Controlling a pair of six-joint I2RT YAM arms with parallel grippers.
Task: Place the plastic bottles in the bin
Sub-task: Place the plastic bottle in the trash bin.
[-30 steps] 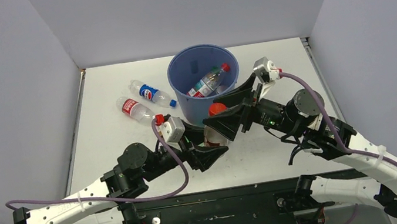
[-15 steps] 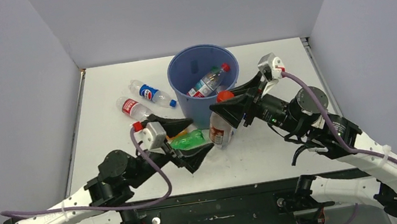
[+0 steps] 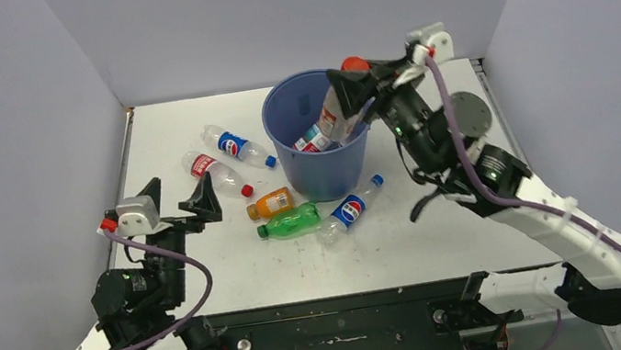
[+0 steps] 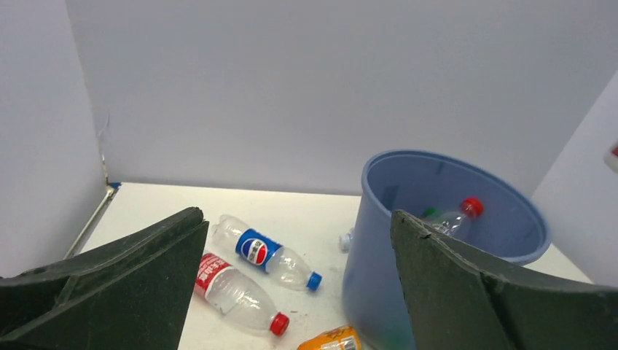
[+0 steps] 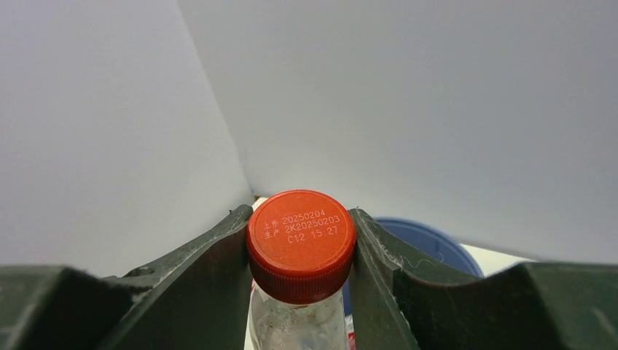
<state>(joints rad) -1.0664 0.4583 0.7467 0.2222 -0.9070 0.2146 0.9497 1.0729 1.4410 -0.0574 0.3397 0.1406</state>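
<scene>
Red-capped bottle (image 5: 301, 244), clamped in right tool (image 5: 300, 214), has risen over the bin (image 3: 325, 173); left tool (image 4: 297, 219) gapes empty

A robotics lab cell: plain grey walls (image 3: 4, 137) boxing in a white table (image 3: 375, 258)

The bin (image 3: 325, 173) is blue, the worktop (image 3: 445, 229) white. There is a green bottle (image 3: 291, 222), an orange bottle (image 3: 272, 204), and a clear bottle (image 5: 300, 255) capped red.

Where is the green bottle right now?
In the top view the green bottle lies on its side just in front of the blue bin, between the orange bottle and a blue-labelled bottle.
</scene>
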